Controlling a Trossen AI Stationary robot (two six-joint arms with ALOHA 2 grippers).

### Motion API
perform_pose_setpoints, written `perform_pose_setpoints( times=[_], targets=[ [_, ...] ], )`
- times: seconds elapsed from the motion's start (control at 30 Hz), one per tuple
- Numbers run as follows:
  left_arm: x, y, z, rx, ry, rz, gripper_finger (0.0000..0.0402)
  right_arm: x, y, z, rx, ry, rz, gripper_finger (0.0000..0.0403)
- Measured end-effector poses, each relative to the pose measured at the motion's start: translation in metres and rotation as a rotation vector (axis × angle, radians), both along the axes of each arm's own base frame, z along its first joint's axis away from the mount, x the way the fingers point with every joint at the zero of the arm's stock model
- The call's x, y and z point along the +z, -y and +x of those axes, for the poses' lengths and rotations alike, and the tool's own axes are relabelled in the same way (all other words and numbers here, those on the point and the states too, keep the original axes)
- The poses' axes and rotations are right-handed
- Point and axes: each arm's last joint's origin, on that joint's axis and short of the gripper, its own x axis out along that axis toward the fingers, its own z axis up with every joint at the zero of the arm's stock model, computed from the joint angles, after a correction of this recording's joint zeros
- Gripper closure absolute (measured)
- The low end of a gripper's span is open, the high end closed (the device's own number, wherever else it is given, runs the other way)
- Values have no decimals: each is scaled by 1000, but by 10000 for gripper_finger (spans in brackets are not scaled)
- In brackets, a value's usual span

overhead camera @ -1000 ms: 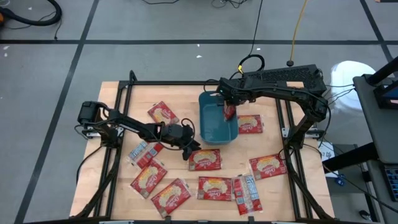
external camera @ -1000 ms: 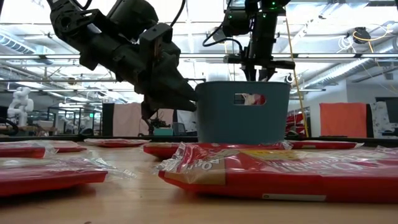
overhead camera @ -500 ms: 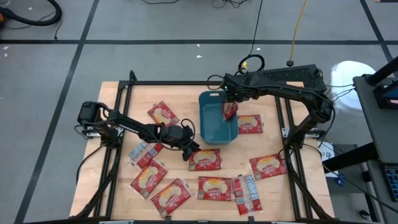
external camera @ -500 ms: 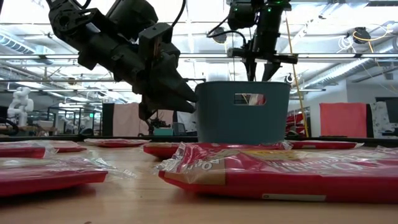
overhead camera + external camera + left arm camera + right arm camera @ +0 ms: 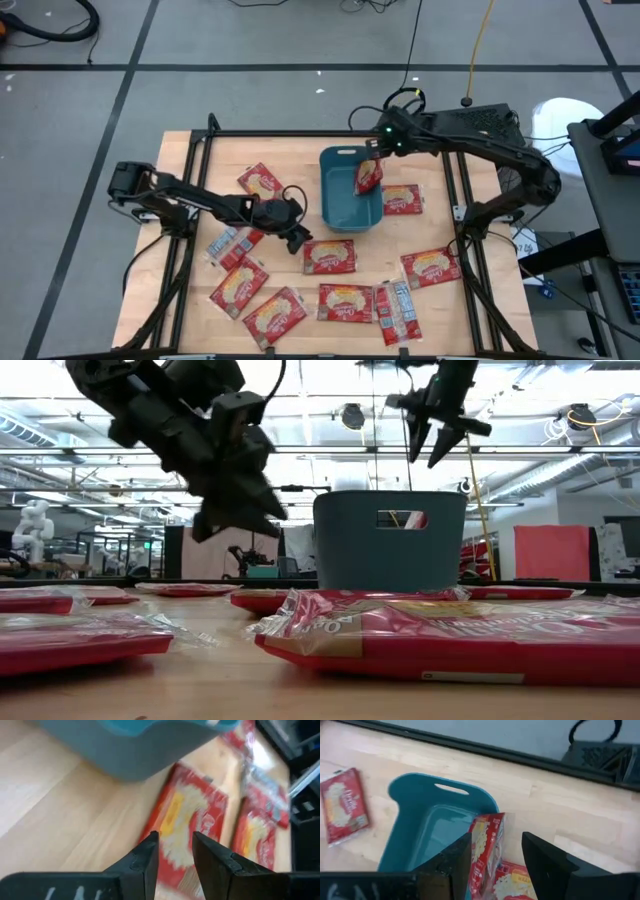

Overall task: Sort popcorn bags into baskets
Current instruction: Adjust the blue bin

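The teal basket point(image 5: 345, 205) stands at the table's middle. One red popcorn bag point(image 5: 485, 845) stands on edge inside it and leans on the basket's right wall. My right gripper point(image 5: 495, 865) hangs open high above that bag, touching nothing; the low view shows it well above the rim point(image 5: 423, 458). My left gripper point(image 5: 297, 237) hovers by the basket's near left corner, above another flat bag point(image 5: 187, 825). Its fingers point(image 5: 175, 852) stand slightly apart with nothing between them.
Several more popcorn bags lie flat on the wooden table: far left of the basket point(image 5: 262, 183), right of it point(image 5: 400, 199), and along the near half point(image 5: 344, 302) point(image 5: 431, 267) point(image 5: 238, 287). Two lie silvery side up point(image 5: 228, 243) point(image 5: 397, 310). A black frame point(image 5: 205, 150) borders the table.
My right gripper has opened and let go of the popcorn bag. It has then risen clear of the basket toward the far right, and the bag has stayed leaning inside. My left gripper has rolled, drawing slightly toward the table's left.
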Motion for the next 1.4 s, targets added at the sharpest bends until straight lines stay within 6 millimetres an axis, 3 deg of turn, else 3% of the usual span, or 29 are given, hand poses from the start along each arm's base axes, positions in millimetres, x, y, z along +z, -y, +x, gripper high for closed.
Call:
perform_pose_setpoints(
  times=[0.23, 0.43, 0.77, 0.9, 1.07, 1.4],
  targets=[
    [17, -1, -12, 26, -5, -2, 282, 20, -16, -21, 59, 70, 16, 236],
    [26, -7, -25, 157, -64, -63, 282, 37, -43, -42, 139, 138, 43, 236],
    [31, -17, -32, 281, -87, -115, 282, 37, -83, -57, 176, 120, 65, 236],
    [30, -18, -33, 286, -103, -113, 282, 15, -98, -58, 213, 77, 141, 238],
    [29, -18, -33, 287, -103, -114, 282, -28, -105, -52, 201, 38, 211, 267],
    [33, -18, -35, 278, -85, -123, 282, -101, -89, -42, 75, 113, 223, 338]
  ],
)
